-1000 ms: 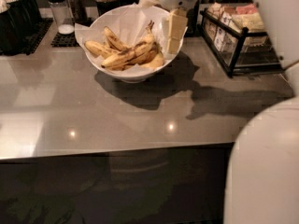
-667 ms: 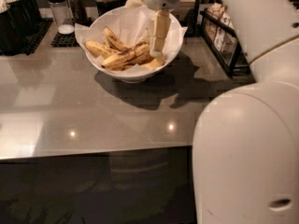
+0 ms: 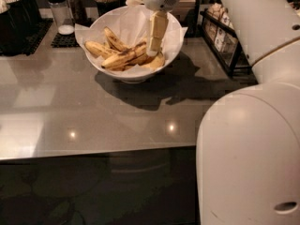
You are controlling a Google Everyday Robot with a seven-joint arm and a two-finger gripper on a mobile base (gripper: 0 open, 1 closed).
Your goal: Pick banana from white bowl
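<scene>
Grey counter (image 3: 93, 121) holds the white bowl (image 3: 174, 55) at its far side, bananas (image 3: 119, 57) inside. Our gripper (image 3: 153, 49) hangs among the right-hand ones; whether it has closed we cannot tell. We should pinch one banana squarely, sparing the paper (image 3: 126, 25).

The grey counter (image 3: 93, 121) bears a black mat (image 3: 65, 40) and the white bowl (image 3: 140, 75), hand (image 3: 152, 51) inside.

just one camera here, sat up high on the near side, looking down and toward the far edge of the grey counter (image 3: 70, 107). it's pretty close in, so the robot's own arm (image 3: 253, 139) fills the near right. the gripper (image 3: 152, 50) hangs at far centre, down inside the white bowl (image 3: 133, 75).
</scene>
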